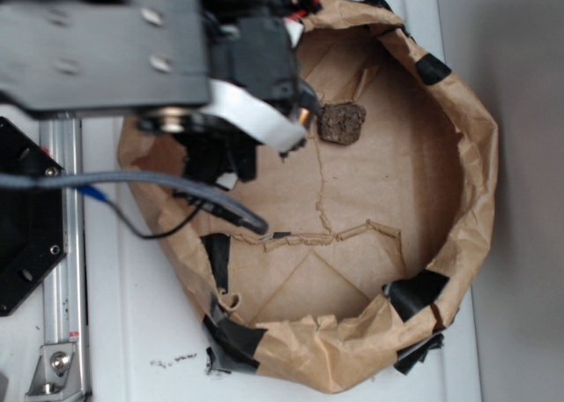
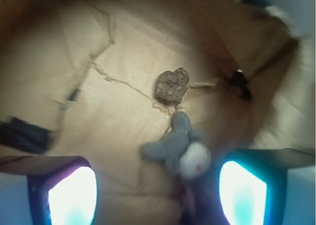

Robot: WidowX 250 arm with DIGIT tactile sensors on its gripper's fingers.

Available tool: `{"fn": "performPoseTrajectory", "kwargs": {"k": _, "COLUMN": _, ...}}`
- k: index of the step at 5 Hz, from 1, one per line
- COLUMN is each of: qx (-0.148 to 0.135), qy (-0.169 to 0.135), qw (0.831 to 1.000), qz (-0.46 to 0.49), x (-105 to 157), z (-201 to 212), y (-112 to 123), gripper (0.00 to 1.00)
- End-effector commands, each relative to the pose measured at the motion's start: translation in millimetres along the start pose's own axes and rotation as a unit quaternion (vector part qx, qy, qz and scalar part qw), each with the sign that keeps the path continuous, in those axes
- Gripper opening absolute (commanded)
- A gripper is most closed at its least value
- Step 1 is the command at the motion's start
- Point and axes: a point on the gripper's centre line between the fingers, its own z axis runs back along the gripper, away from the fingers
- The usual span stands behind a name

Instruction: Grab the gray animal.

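The gray animal (image 2: 178,148) lies on the brown paper between the spread, empty fingers (image 2: 69,195) of the gripper (image 2: 157,193), nearer the right-hand one in the wrist view, with the brown lump (image 2: 173,86) just beyond it inside the paper bowl (image 1: 476,155).

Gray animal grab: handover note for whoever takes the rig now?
Gripper: jaws open, nothing held, hanging over the paper bag's floor.
Gray animal: lies on the bag floor between the jaws in the wrist view, nearer the right one, white face toward the camera. The arm hides it in the exterior view.
Brown lump: just beyond the animal; leave it.
Done: lined up above the toy.
Left: descend, close, lift.
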Motion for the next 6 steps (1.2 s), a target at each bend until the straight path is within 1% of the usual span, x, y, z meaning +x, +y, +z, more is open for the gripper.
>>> {"fn": "performPoseTrajectory", "kwargs": {"k": 1, "qx": 0.014, "qy": 0.013, "qw": 0.991, "qz": -0.130, "x": 23, "z": -46, "y": 6, "gripper": 1.00}}
{"fn": "performPoseTrajectory", "kwargs": {"k": 2, "qx": -0.006, "qy": 0.020, "qw": 0.984, "qz": -0.176, "x": 9, "z": -67, "y": 1, "gripper": 1.00}}
{"fn": "performPoseTrajectory", "kwargs": {"k": 3, "qx": -0.047, "qy": 0.011, "qw": 0.985, "qz": -0.164, "x": -10, "z": -81, "y": 19, "gripper": 1.00}}
{"fn": "performPoseTrajectory", "kwargs": {"k": 4, "qx": -0.058, "qy": 0.012, "qw": 0.989, "qz": -0.134, "x": -26, "z": -91, "y": 48, "gripper": 1.00}}
{"fn": "performPoseTrajectory", "kwargs": {"k": 5, "qx": -0.052, "qy": 0.015, "qw": 0.989, "qz": -0.139, "x": -21, "z": -88, "y": 52, "gripper": 0.00}}
{"fn": "performPoseTrajectory", "kwargs": {"k": 6, "qx": -0.051, "qy": -0.001, "qw": 0.988, "qz": -0.143, "x": -6, "z": -64, "y": 39, "gripper": 0.00}}
